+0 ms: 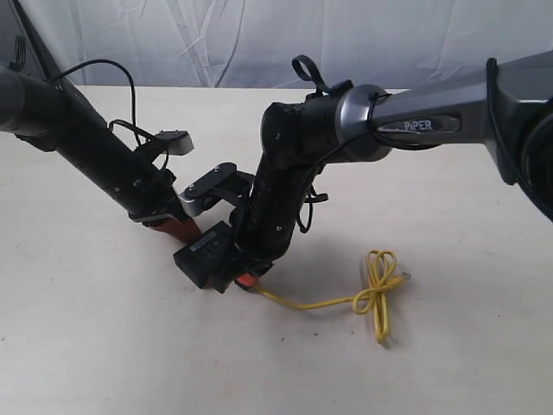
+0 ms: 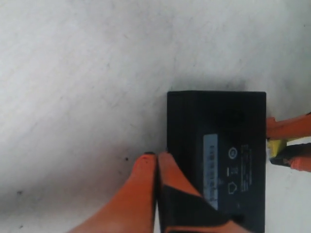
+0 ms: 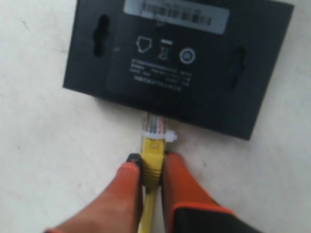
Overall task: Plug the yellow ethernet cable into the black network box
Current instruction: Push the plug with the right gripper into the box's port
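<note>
My right gripper (image 3: 151, 165) is clamped on the cable (image 3: 151, 167) just behind its clear plug (image 3: 154, 127). The plug points straight at the long edge of the box (image 3: 180, 63), and its tip meets that edge. My left gripper (image 2: 156, 158) is at the opposite side of the box, with its two orange fingers (image 2: 141, 189) pressed together and nothing between them. One finger lies over the box's edge near a corner. The box lies flat between my two grippers, label side up.

I cannot tell how deep the plug sits, because its front end merges with the dark edge. In the exterior view my right arm (image 1: 285, 190) covers the spot where plug and box meet. A good part of the box shows there, under the wrist. The left wrist view cuts off the box at the frame edge, and the label's print is too blurred to read.

The rest of the cable trails away from my right gripper across the table (image 1: 86, 346). It ties into a loose bow, and the other plug (image 1: 404, 277) lies free beside the loops. The table is pale cream with a few faint specks. Behind it hangs a wrinkled white cloth (image 1: 259, 43).
</note>
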`<act>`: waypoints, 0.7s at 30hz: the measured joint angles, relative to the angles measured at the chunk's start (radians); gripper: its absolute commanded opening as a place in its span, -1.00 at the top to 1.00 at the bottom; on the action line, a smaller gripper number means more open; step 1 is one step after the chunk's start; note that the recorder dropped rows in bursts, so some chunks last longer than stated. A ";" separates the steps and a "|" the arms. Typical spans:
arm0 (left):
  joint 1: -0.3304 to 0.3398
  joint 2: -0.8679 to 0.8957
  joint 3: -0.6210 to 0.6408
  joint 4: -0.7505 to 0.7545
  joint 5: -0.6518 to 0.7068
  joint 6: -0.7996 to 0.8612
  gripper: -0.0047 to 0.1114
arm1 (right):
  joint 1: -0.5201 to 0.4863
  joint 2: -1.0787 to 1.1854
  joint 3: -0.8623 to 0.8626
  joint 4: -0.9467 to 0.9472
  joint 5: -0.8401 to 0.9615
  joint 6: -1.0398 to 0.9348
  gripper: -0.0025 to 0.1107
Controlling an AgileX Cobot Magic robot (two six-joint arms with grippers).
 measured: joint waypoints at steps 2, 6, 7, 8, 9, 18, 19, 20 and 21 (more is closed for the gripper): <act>0.000 0.000 0.000 0.000 0.004 0.000 0.92 | 0.002 0.000 0.000 -0.005 -0.004 0.004 0.97; 0.000 0.000 0.000 0.000 0.006 0.000 0.92 | 0.006 0.000 0.000 -0.013 -0.007 0.014 0.97; 0.000 0.000 0.000 0.000 0.006 0.000 0.92 | 0.006 0.000 0.000 -0.015 -0.007 0.019 0.97; 0.000 0.000 0.000 0.000 0.007 0.000 0.92 | 0.008 0.000 0.000 -0.017 -0.007 0.024 0.97; 0.000 0.000 0.000 0.000 0.007 0.000 0.92 | 0.011 0.000 0.000 -0.020 -0.009 0.029 0.97; 0.004 0.000 0.000 0.008 0.015 0.000 0.92 | 0.018 0.006 -0.046 -0.089 -0.010 0.070 0.97; 0.005 0.000 0.000 0.008 0.015 0.000 0.92 | 0.018 0.006 -0.051 -0.096 -0.008 0.075 0.97; 0.006 0.000 0.000 0.008 0.013 0.000 0.92 | 0.018 0.006 -0.053 -0.099 -0.007 0.077 0.97; 0.006 0.000 0.000 0.008 0.013 0.000 0.92 | 0.018 0.008 -0.055 -0.102 -0.007 0.080 0.97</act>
